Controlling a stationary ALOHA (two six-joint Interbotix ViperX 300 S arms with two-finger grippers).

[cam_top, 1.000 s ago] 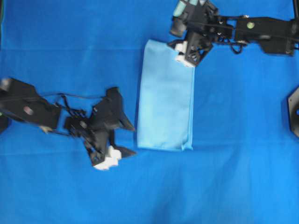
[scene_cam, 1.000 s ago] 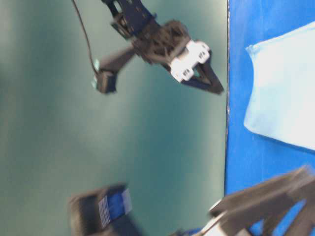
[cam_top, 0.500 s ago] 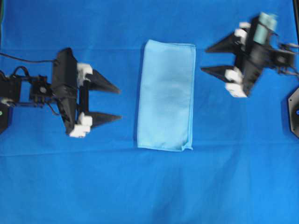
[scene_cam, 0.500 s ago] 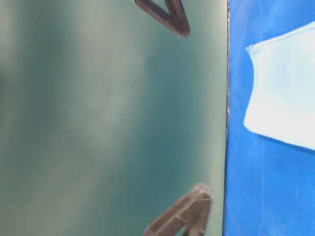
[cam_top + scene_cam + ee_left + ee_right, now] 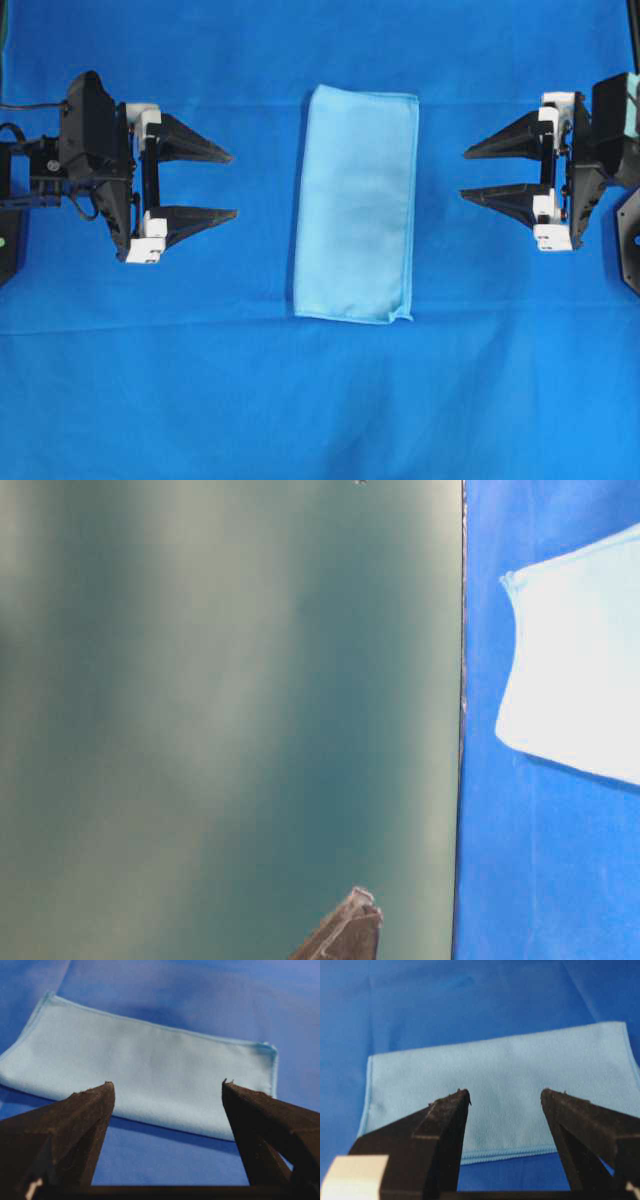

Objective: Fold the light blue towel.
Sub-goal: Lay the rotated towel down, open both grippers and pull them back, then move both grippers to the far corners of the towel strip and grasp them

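Pale blue, light blue towel [image 5: 356, 205] lies flat on the royal-blue cloth [image 5: 320, 400], midway between both grippers, touching neither. Left gripper [image 5: 225, 183] beside its left long edge, jaws spread, empty. Right gripper [image 5: 470, 173] beside its right edge, same. Towel is a folded narrow rectangle, stitched hem visible, smooth

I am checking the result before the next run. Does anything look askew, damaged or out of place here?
Almost nothing. The light blue towel lies flat as a narrow folded rectangle on the blue background cloth. Only its lower right corner sticks out slightly, so the layers are not perfectly aligned. The left gripper and right gripper are open, clear of it.
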